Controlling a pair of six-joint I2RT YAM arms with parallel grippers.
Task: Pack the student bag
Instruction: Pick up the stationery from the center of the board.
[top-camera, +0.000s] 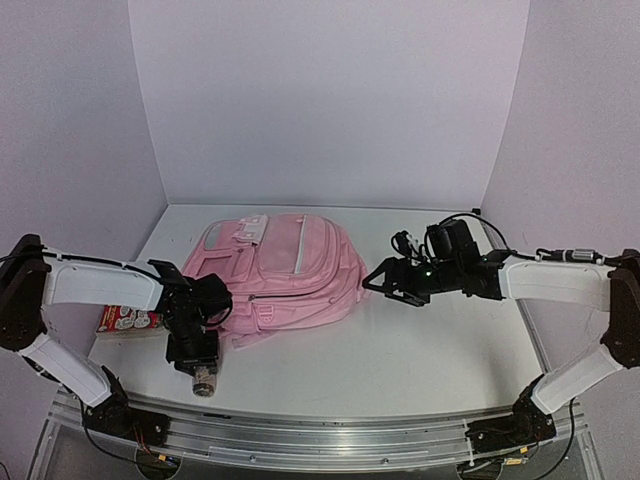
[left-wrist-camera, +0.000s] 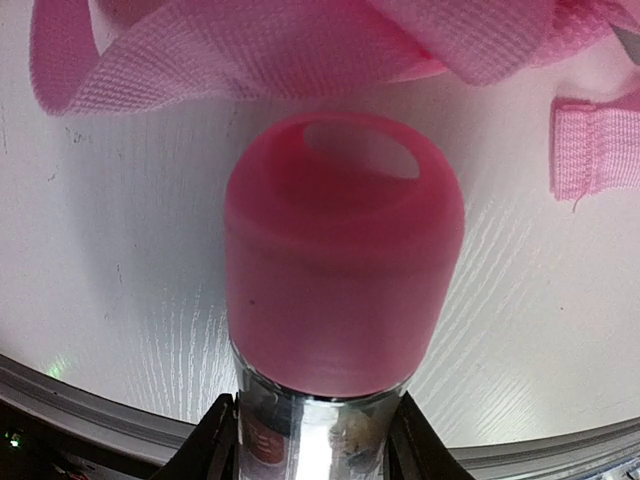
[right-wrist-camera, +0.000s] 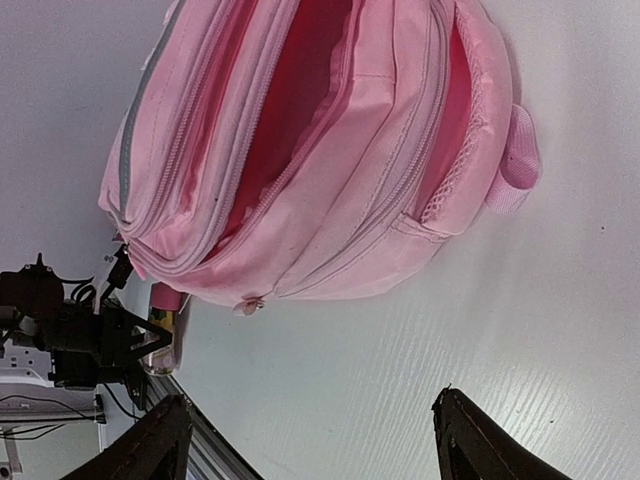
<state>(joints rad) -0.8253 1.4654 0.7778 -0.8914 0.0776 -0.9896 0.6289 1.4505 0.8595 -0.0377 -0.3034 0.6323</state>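
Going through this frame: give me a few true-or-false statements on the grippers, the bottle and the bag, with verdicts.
1. The right gripper is open and empty. True.
2. The bottle has a blue cap. False: the cap is pink.
3. The bottle is already inside the bag. False: it is outside, near the table's front edge, between the left gripper's fingers.
4. The bag's main compartment is unzipped. True.

It looked like a robotics lab booth: plain white panels closed in the white desk at 9, 12 and 3 o'clock, while at 6 o'clock an aluminium rail carried the cabled left arm and right arm.
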